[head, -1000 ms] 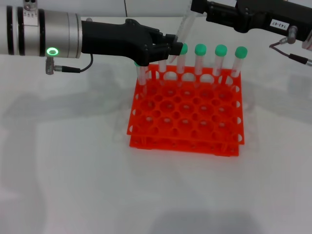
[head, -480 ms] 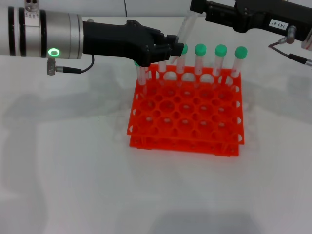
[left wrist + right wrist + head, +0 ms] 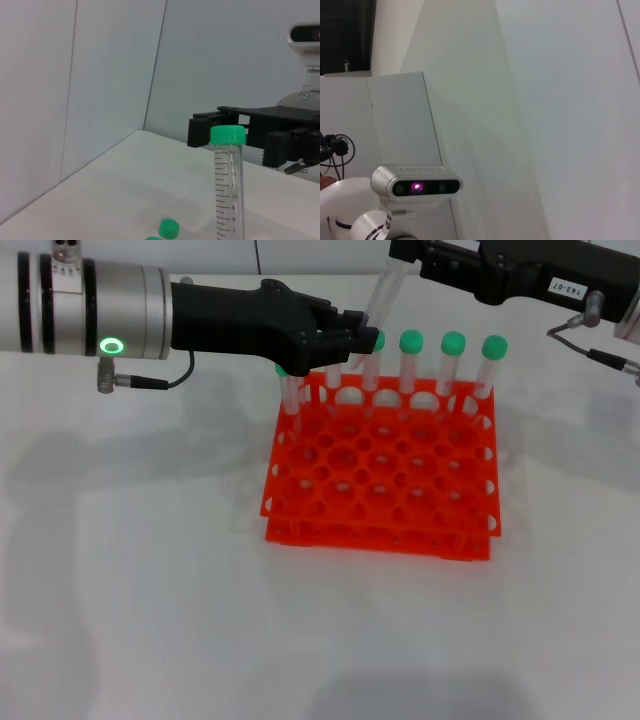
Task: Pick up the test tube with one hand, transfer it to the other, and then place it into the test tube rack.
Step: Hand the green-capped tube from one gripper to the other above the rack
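The test tube slants upward from my left gripper to my right gripper, above the back row of the orange-red test tube rack. My left gripper, on the wrist with the green ring light, is shut on the tube's lower part. The right gripper, which carries a white label, is at the tube's upper end. In the left wrist view the test tube stands with its green cap directly in front of the right gripper. That gripper does not grip the cap; whether it is closing is unclear.
Several green-capped tubes stand in the rack's back row, one partly hidden under my left gripper. Two of their caps show low in the left wrist view. The rack's front rows hold nothing. The right wrist view shows walls, the left wrist camera and part of the left arm.
My right arm has barely moved. The left gripper and the tube have barely moved.
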{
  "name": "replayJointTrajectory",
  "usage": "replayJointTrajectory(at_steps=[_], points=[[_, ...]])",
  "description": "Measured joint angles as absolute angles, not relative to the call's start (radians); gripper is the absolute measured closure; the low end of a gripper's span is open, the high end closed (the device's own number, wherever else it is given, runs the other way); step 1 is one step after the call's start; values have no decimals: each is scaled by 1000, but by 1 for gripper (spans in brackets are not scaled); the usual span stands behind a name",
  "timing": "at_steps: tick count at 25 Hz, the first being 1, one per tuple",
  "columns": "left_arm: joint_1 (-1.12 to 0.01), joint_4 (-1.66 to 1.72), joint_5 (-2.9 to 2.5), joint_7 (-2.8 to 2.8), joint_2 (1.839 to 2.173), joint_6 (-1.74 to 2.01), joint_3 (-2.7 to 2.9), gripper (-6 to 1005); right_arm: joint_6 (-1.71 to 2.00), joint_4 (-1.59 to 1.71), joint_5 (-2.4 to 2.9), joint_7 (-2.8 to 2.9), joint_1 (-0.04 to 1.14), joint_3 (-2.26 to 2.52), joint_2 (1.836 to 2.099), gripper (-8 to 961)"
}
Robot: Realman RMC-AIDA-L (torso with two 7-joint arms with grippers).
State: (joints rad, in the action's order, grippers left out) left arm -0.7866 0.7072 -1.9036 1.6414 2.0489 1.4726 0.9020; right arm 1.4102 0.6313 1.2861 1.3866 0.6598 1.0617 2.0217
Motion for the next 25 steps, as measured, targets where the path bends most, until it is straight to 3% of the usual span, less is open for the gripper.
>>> replayJointTrajectory(at_steps=[6, 12, 25], points=[[-787, 707, -1903, 1641, 2050, 1473, 902, 778, 1410, 631, 1283, 1387, 664, 1063, 2022, 434], [-787, 707, -1902, 1640, 2051, 1471, 902, 767, 1409, 631, 1282, 1388, 666, 1063, 2022, 442], [-787, 707, -1900, 1638, 2052, 1464, 902, 743, 1395, 620, 1282, 1390, 673, 1063, 2018, 638]])
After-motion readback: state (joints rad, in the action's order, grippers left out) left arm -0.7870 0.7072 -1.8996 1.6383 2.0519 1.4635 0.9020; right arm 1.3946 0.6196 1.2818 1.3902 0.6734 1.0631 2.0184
